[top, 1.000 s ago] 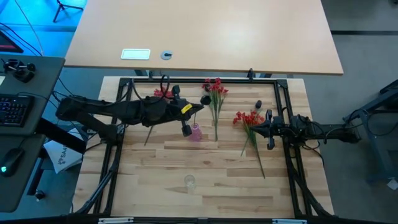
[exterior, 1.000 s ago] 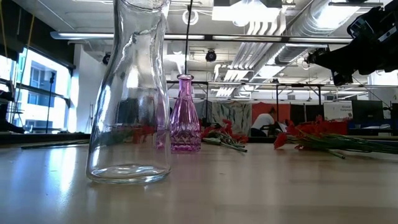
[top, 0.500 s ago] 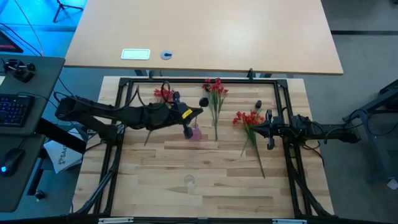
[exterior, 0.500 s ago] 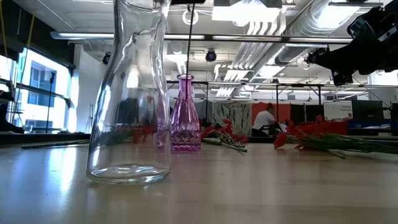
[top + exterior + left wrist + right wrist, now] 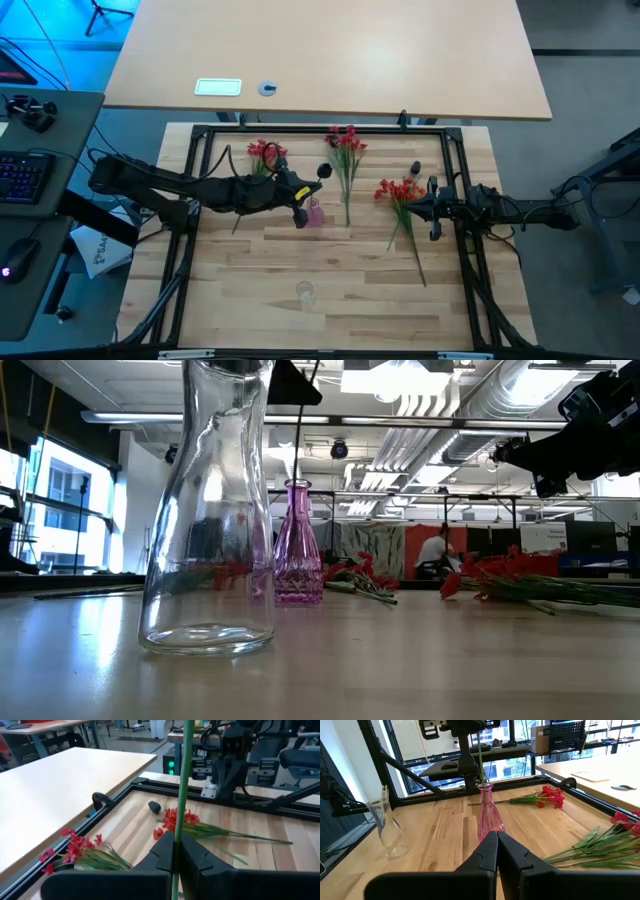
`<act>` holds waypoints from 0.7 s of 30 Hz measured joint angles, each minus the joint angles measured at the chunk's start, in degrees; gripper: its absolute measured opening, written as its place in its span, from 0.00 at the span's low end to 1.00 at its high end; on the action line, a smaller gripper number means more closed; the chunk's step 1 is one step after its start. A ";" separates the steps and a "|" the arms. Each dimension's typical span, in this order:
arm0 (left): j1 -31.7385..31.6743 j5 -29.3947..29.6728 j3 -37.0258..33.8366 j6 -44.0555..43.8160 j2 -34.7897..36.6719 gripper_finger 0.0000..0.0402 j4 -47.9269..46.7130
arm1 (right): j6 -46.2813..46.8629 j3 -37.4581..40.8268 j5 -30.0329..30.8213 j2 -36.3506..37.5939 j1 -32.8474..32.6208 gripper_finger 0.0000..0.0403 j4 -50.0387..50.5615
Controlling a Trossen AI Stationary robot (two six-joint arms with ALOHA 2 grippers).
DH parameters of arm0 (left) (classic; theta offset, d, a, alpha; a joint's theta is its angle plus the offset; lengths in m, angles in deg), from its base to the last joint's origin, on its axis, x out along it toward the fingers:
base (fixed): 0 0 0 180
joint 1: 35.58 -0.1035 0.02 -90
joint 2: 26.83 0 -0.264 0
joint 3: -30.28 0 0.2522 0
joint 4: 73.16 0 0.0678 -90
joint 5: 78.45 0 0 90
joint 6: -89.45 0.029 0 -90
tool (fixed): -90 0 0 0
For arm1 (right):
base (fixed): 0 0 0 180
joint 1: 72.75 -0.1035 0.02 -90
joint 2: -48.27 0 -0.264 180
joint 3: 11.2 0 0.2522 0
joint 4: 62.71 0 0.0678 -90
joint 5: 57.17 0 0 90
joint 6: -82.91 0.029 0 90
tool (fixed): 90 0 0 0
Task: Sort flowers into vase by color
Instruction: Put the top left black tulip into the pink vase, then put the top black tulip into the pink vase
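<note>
While the left gripper (image 5: 176,851) stands clamped on the green stem (image 5: 183,780) of a dark-headed flower (image 5: 325,171), holding it upright over the pink vase (image 5: 314,213), the step in hand looks like lowering that stem into the narrow neck. To do it well, the stem's lower end should stay centred on the mouth and go straight down; the neck is slim, so a sideways drift could catch the rim and tip the vase. Release only once the stem rests deep inside.

The right gripper (image 5: 497,851) is closed on nothing and waits above the table's right side, beside a bunch of red flowers (image 5: 400,192).

There are 2 containers. In the right wrist view the stem's lower part meets the pink vase's mouth; whether it reaches inside I cannot tell. The clear vase (image 5: 208,510), nearer the front edge, looks empty. 2 more red bunches lie on the table (image 5: 350,300): 1 at the back middle (image 5: 346,140), 1 at the back left (image 5: 263,151). Another dark head (image 5: 415,167) lies near the right bunch.
</note>
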 joint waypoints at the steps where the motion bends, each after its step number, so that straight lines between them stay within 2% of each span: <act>1: 0.00 0.02 0.13 -0.19 0.00 0.02 0.24 | 0.00 0.01 0.00 0.00 -0.01 0.00 0.00; 7: 0.00 -0.77 0.14 -1.92 0.51 0.12 -1.05 | 0.00 0.01 0.00 -0.01 0.00 0.00 0.00; 17: -0.15 -1.77 0.14 -5.48 5.39 0.47 -11.82 | 0.00 0.02 0.00 -0.01 -0.01 0.00 0.00; 21: -0.15 -2.12 0.14 -6.43 9.16 0.57 -15.97 | 0.00 0.02 0.00 0.00 -0.01 0.00 0.02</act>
